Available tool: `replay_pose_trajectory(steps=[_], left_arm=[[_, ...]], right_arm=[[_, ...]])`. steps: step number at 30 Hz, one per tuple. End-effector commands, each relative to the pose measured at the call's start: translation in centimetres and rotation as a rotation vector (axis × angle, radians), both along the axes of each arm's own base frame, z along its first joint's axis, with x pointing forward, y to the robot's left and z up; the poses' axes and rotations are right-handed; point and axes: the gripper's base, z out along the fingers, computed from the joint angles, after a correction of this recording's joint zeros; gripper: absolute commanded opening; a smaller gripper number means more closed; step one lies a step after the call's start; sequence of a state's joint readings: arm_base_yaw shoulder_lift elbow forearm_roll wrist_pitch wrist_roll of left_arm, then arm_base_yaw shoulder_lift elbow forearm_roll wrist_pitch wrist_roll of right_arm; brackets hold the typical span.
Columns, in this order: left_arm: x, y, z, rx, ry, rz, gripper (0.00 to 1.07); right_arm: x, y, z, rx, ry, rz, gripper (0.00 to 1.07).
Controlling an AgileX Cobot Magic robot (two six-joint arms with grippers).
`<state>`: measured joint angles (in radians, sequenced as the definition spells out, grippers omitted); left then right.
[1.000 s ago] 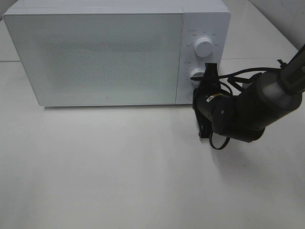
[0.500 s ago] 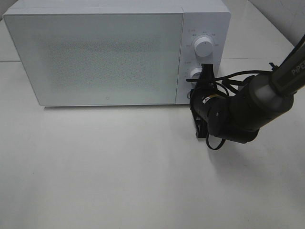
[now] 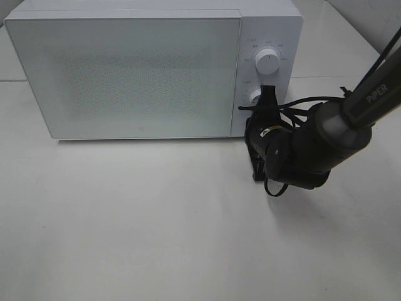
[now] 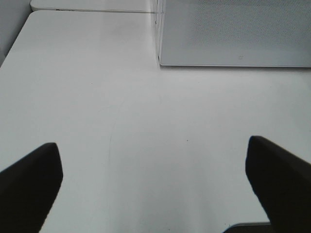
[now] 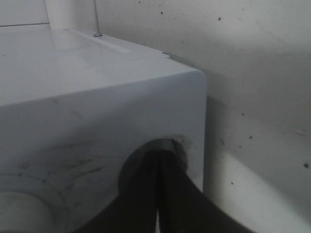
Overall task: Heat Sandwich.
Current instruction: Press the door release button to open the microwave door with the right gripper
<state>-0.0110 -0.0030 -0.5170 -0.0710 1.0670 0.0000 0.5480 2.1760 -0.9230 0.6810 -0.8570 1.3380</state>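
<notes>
The white microwave (image 3: 125, 69) stands at the back of the table with its door shut. The sandwich is out of view. My right gripper (image 3: 250, 130) is shut, and its tips are against the front of the control panel below the lower knob (image 3: 255, 96). In the right wrist view the closed fingertips (image 5: 158, 156) press on a round button recess near the panel's bottom corner. My left gripper (image 4: 155, 184) is open and empty above bare table; the microwave (image 4: 233, 29) is ahead of it. The left gripper does not show in the exterior view.
The upper knob (image 3: 268, 61) sits above the lower one on the panel. The white tabletop (image 3: 156, 219) stretches in front of the microwave. A plain wall runs at the far right (image 3: 369, 19). Cables hang around the right wrist (image 3: 294, 106).
My right arm has moved left and closer to the microwave's control panel, bringing the shut fingertips onto the panel's lower corner. The microwave door stays shut.
</notes>
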Motion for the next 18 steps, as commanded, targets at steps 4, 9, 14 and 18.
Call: replay_pose_trajectory(steps=[4,9,14,18], left_arm=[[-0.11,0.02,-0.03,0.002,-0.008,0.002,0.98],[-0.11,0.02,-0.03,0.002,-0.008,0.002,0.98],[-0.11,0.02,-0.03,0.002,-0.008,0.002,0.98],[-0.11,0.02,-0.03,0.002,-0.008,0.002,0.98]], right_arm=[[4.10,-0.38,3.29,-0.023,-0.251,-0.004,0.00],[4.13,-0.37,3.31,-0.031,-0.250,-0.001,0.00],[4.13,-0.39,3.30,-0.030,-0.249,-0.004,0.00],[4.12,-0.38,3.28,-0.029,-0.246,-0.003,0.00]])
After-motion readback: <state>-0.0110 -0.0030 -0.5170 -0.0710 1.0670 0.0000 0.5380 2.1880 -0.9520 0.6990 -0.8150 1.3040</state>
